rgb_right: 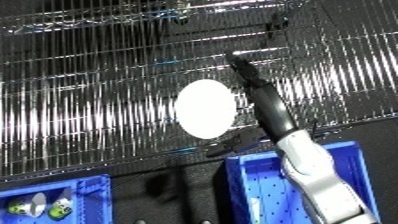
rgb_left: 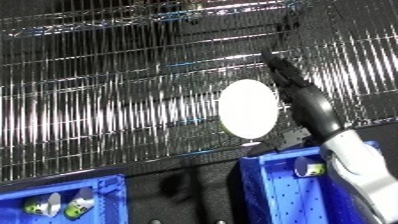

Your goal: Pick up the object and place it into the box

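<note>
- White disc [rgb_right: 206, 108]: the task's object, a pale oval-looking plate or lid, seen against the wire shelf [rgb_left: 107, 100] and above the near edge of the right blue bin [rgb_left: 266, 190]. Whether it rests on the shelf or is lifted clear cannot be told.
- Right robot hand [rgb_left: 298, 92]: black, its fingers stretched long and nearly straight up the disc's right edge, touching or just beside it. The thumb appears to reach under the disc in the right eye view (a dark shape at the lower rim), so a pinch is likely, though not certain.
- Left robot hand: in neither view.
- Step in hand (a judgement): the pick or early carry, the disc not yet in a bin.
- Next move calls for bringing the disc down and toward the right blue bin, just below, keeping it from slipping out sideways.
- Left blue bin [rgb_left: 62, 197]: lower left, holding small green-and-white items [rgb_left: 53, 206].
- View differences: the left eye view shows a small round item [rgb_left: 308, 167] inside the right bin; the right eye view hides it behind the forearm, but shows the disc's lower rim and the thumb more clearly.
</note>
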Tool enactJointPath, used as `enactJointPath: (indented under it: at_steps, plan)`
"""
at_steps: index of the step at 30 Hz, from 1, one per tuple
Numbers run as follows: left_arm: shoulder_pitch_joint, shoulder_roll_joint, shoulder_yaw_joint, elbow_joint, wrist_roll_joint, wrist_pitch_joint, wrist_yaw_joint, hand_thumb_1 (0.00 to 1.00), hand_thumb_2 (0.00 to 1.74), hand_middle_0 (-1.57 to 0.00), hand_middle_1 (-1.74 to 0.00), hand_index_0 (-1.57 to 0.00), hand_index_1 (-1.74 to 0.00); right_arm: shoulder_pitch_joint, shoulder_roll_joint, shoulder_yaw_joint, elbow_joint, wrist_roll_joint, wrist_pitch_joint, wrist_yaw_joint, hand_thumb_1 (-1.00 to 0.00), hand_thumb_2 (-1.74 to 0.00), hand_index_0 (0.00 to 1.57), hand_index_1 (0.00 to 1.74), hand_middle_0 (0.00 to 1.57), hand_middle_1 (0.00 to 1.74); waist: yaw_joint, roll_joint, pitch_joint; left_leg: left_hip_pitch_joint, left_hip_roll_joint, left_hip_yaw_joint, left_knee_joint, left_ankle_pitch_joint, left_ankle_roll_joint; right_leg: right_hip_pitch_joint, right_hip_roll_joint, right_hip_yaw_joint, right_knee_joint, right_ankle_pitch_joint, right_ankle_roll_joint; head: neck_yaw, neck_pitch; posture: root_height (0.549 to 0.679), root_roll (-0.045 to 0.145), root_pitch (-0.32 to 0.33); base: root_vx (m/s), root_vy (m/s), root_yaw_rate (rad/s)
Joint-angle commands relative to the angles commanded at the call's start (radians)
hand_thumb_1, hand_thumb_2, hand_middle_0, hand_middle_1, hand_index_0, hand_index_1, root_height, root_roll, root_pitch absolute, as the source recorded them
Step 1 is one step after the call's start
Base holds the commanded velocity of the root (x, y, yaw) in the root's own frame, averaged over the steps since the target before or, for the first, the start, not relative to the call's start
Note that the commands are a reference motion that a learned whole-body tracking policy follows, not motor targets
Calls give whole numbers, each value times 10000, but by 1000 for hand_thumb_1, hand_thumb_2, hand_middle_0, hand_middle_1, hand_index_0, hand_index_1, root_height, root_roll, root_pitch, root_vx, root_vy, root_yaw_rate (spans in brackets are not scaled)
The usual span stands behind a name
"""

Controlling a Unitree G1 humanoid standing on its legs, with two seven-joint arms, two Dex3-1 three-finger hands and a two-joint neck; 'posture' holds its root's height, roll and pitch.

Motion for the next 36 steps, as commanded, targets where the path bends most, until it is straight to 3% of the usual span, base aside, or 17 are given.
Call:
enactJointPath:
  at_steps: [8,13,17,21,23,28,36]
  plan:
    - [106,-42,-44,-94,17,-28,-29,0,0,0,0,0,0,-87,238,27,45,192,0,285,-450,-783,706,783,706,783,122,74,0,45,-71,-48,-205,101,16,19,-29,-40,-79,25,12,200,42,638,70,168,-3,13,50]
    - [133,-56,-36,-171,60,-37,3,0,0,0,0,0,0,22,284,60,-29,206,71,330,-700,-1218,1099,1218,1099,1218,137,67,0,148,-54,-66,-336,149,14,110,-66,-52,-188,59,29,220,-41,639,70,166,-5,-1,35]
    - [190,-64,3,-174,118,13,28,0,0,0,0,0,0,269,293,11,-111,256,59,358,-900,-1566,1413,1566,1413,1566,91,33,0,339,20,-94,-652,303,-44,265,-67,-27,-458,175,101,101,-224,641,68,161,31,-10,0]
    - [304,-44,14,-229,171,-100,18,0,0,0,0,0,0,584,201,-38,-506,109,-114,220,-900,-1566,1413,1566,1413,1566,8,6,0,729,120,-41,-1532,735,-177,494,28,43,-1228,540,301,-177,176,647,65,170,26,-13,-66]
    - [312,-45,42,-172,148,-190,34,0,0,0,0,0,0,695,142,-97,-803,25,-308,156,-900,-1566,1413,1566,1413,1566,-54,-22,0,819,151,19,-1770,831,-213,539,55,42,-1491,653,379,-262,263,649,64,178,-31,-11,-126]
    - [315,-70,223,34,132,-239,141,0,0,0,0,0,0,1085,52,-456,-1948,-304,-715,-262,-900,-1566,1413,1566,1413,1566,-271,-163,0,786,199,83,-1575,691,-230,567,77,63,-1513,642,402,-475,108,650,64,180,-19,-8,-115]
    - [497,-122,778,60,117,-307,279,0,0,0,0,0,0,3018,-386,-2045,-5012,-1333,-1352,-1587,-900,-1566,1413,1566,1413,1566,-853,-389,0,893,268,312,-1365,435,-136,627,187,313,-1515,638,452,-1118,146,650,62,176,3,16,-138]
